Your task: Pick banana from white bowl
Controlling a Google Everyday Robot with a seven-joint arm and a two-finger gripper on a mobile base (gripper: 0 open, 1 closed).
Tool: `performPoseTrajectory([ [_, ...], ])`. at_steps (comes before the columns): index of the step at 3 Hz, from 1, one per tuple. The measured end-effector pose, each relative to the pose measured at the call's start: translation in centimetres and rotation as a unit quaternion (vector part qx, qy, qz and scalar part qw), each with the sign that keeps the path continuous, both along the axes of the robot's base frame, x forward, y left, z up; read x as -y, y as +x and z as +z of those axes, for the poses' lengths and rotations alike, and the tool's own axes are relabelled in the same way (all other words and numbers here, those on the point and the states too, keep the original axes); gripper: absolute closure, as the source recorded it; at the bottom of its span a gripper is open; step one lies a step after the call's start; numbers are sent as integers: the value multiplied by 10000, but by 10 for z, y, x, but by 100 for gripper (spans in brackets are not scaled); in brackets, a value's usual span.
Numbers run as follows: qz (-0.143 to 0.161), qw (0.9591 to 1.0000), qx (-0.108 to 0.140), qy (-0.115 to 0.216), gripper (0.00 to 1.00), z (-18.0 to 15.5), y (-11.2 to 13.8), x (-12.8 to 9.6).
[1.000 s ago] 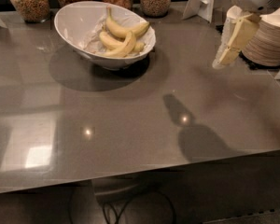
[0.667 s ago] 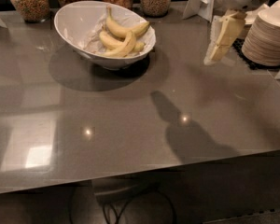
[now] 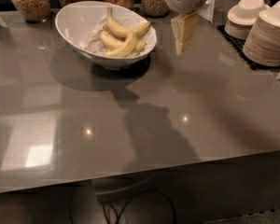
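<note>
The white bowl (image 3: 74, 24) stands at the back left of the grey counter, large and oval with a slanted rim. In it lie several yellow bananas (image 3: 123, 34), curved and piled toward its right side. My gripper (image 3: 183, 34) hangs from the white arm at the top of the view, just right of the bowl and above the counter. Its cream-coloured fingers (image 3: 185, 28) point down. Nothing is in it.
Several glass jars of cereal (image 3: 30, 1) line the back edge behind the bowl. Stacks of off-white plates (image 3: 266, 38) and small bowls (image 3: 245, 13) stand on a black mat at the right. The counter's front edge (image 3: 140, 171) runs across the lower view.
My gripper has moved left from beside the plate stacks to just right of the white bowl. The bowl and bananas have not moved.
</note>
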State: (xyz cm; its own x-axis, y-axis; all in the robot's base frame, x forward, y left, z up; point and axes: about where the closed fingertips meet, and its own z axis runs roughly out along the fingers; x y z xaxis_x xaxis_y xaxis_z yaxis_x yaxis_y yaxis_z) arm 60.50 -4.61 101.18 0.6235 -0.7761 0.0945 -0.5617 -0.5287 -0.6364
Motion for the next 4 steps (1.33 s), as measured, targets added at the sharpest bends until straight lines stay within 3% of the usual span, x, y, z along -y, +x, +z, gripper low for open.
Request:
performPoseTrajectory([
  [1, -82, 9992, 236, -327, 0, 2, 10, 14],
  [2, -80, 9992, 237, -327, 0, 2, 10, 14],
  [3, 348, 9974, 541, -330, 0, 6, 27, 0],
  [4, 1130, 9895, 862, -271, 0, 8, 61, -33],
])
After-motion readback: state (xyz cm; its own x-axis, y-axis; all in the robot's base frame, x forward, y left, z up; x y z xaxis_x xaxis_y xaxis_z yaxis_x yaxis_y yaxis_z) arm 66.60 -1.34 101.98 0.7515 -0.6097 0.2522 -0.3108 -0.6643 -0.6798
